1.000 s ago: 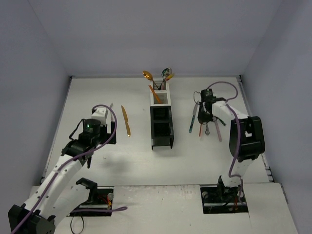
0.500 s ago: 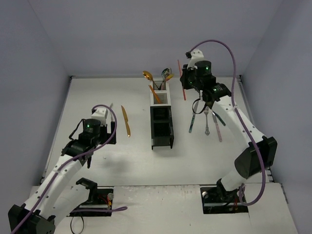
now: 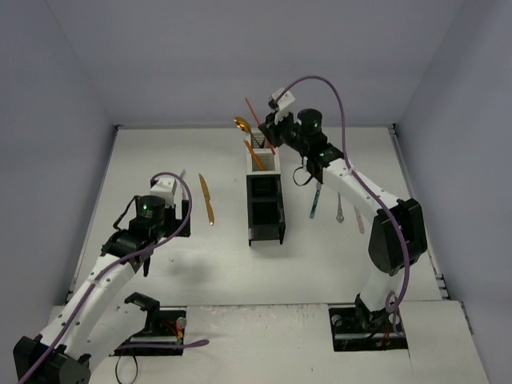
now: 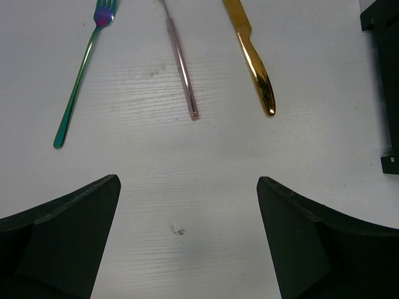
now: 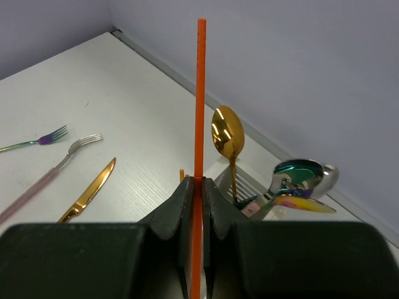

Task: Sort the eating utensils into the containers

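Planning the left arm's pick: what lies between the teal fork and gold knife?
A pink-handled utensil, touching neither teal fork nor gold knife; left wrist view shows it.

Bins (image 3: 265, 238): four are being counted.
Utensils, nine o'clock (image 4: 252, 62): three are being seen.
Utensils, three o'clock (image 3: 314, 202): three are being seen.
Orange utensil (image 5: 200, 93): one is being gripped.

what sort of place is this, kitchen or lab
Probably a robot lab test cell, not a kitchen: a white table boxed in by plain walls, left arm and right arm bolted at its near edge, the right gripper holding an orange utensil by sorting bins.
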Tool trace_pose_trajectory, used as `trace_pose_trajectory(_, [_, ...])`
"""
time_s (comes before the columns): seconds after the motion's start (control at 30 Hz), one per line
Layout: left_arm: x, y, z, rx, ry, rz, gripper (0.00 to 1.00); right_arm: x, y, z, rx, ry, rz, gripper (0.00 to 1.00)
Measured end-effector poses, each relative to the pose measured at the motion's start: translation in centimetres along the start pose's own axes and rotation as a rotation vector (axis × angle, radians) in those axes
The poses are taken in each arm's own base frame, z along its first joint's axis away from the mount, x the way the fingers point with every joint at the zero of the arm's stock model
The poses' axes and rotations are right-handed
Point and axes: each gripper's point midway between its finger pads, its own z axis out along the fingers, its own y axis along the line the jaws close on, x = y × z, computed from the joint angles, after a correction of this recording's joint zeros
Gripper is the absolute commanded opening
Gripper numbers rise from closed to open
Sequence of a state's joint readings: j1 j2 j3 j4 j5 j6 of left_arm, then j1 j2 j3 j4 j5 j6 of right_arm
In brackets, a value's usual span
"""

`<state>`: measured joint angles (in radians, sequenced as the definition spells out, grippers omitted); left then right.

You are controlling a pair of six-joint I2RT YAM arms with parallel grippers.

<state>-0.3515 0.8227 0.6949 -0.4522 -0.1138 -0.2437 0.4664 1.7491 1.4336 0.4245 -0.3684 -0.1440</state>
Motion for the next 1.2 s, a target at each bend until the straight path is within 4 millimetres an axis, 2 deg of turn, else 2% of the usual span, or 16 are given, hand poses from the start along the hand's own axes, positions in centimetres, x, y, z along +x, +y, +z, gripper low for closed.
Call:
trace_pose_trajectory(0.23, [0.0,0.2,0.0,-0.014,-0.002,0.0,0.9,3.3,1.2,2.0,-0.085,-0.025,-0.039,0.04])
trace_pose_trajectory(0.57, [0.2,0.3,0.2,-0.021,0.009,0.003,0.9,8.6,2.7,1.9,-0.135,0.0,-0.033,0.06])
trace_pose_trajectory(0.73, [0.2,0.3,0.3,-0.022,0.01,0.003,0.9,10.6,3.0,1.8,-0.146,0.024,-0.027,0.08])
trace_pose_trajectory(0.87, [0.2,0.3,0.3,-0.022,0.01,0.003,0.9,11.8,3.4,1.4,-0.154,0.037,-0.023,0.13])
trace_pose_trajectory(1.0, [0.2,0.4,0.3,-0.025,0.01,0.001,0.9,13.8,3.8,0.3,-0.156,0.079,-0.008,0.29])
trace_pose_trajectory(1.1, [0.2,0.3,0.3,-0.025,0.01,-0.006,0.9,13.3,3.7,-0.8,-0.144,0.08,-0.014,0.36])
trace_pose_trajectory(1.2, [0.4,0.3,0.3,-0.027,0.02,-0.021,0.9,10.9,3.3,-1.9,-0.124,0.057,-0.031,0.43])
